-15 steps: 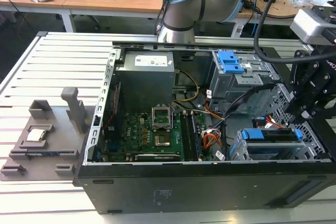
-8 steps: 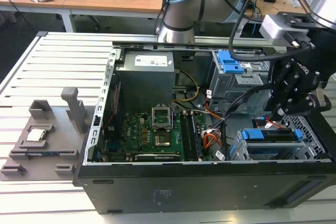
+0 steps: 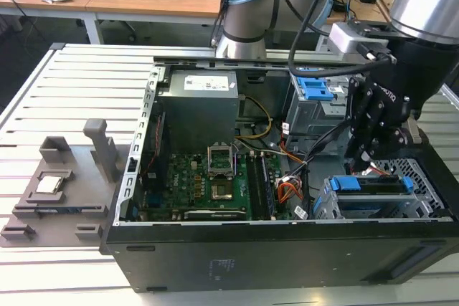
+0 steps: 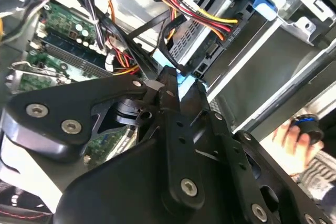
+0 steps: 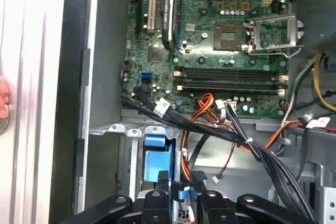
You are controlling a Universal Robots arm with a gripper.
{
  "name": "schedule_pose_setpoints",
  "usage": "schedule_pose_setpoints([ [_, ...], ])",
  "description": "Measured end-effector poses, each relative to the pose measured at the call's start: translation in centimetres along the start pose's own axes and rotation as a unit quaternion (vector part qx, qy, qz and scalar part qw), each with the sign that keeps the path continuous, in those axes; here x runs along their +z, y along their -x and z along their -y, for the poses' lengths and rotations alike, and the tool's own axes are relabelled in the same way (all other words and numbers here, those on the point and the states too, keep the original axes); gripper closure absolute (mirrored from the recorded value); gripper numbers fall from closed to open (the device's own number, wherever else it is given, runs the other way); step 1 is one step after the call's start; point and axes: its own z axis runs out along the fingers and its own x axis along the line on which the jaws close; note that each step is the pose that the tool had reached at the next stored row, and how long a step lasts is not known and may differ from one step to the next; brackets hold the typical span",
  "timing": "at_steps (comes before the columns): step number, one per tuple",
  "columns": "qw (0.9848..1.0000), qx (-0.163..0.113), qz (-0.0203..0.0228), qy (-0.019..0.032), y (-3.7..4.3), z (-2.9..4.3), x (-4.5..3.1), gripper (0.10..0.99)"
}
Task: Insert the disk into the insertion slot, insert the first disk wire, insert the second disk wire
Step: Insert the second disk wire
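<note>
Right, I see the disk lying in the insertion slot, at the exterior view's right end of the open computer case. My hand hovers just above its blue carrier; I cannot tell whether it is spread or pinching.

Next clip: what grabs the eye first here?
The open computer case on the slatted table, its green motherboard exposed mid-frame in the exterior view. At that view's right, the black claw hangs just above the blue-framed disk, which sits in the grey insertion slot.
</note>
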Motion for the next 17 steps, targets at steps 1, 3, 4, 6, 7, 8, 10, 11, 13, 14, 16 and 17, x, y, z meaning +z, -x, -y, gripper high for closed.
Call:
schedule_pose_setpoints([
  [1,0.9999,-0.01,-0.0054,-0.001,0.11,-0.01,0.1,0.784],
  [3,0.9998,-0.02,-0.0084,-0.0023,0.49,0.02,0.25,0.784],
  [4,0.9997,-0.023,-0.0087,-0.0027,0.58,0.02,0.32,0.784],
  [6,0.9995,-0.029,-0.0095,-0.0036,0.67,0.03,0.58,0.784],
  [7,0.9995,-0.031,-0.0122,-0.0035,0.68,0.02,0.61,0.784],
  [8,0.9994,-0.031,-0.0164,-0.0031,0.68,0.02,0.63,0.784],
  [10,0.9994,-0.031,-0.0181,-0.003,0.68,0.02,0.63,0.784],
  [11,0.9993,-0.031,-0.0187,-0.0029,0.68,0.02,0.63,0.784],
  [13,0.9993,-0.031,-0.0199,-0.0028,0.68,0.02,0.62,0.867],
  [14,0.9993,-0.031,-0.0209,-0.0027,0.68,0.02,0.63,0.929],
  [16,0.9993,-0.031,-0.0227,-0.0025,0.68,0.02,0.62,0.937],
  [17,0.9992,-0.031,-0.0238,-0.0024,0.68,0.02,0.63,0.937],
])
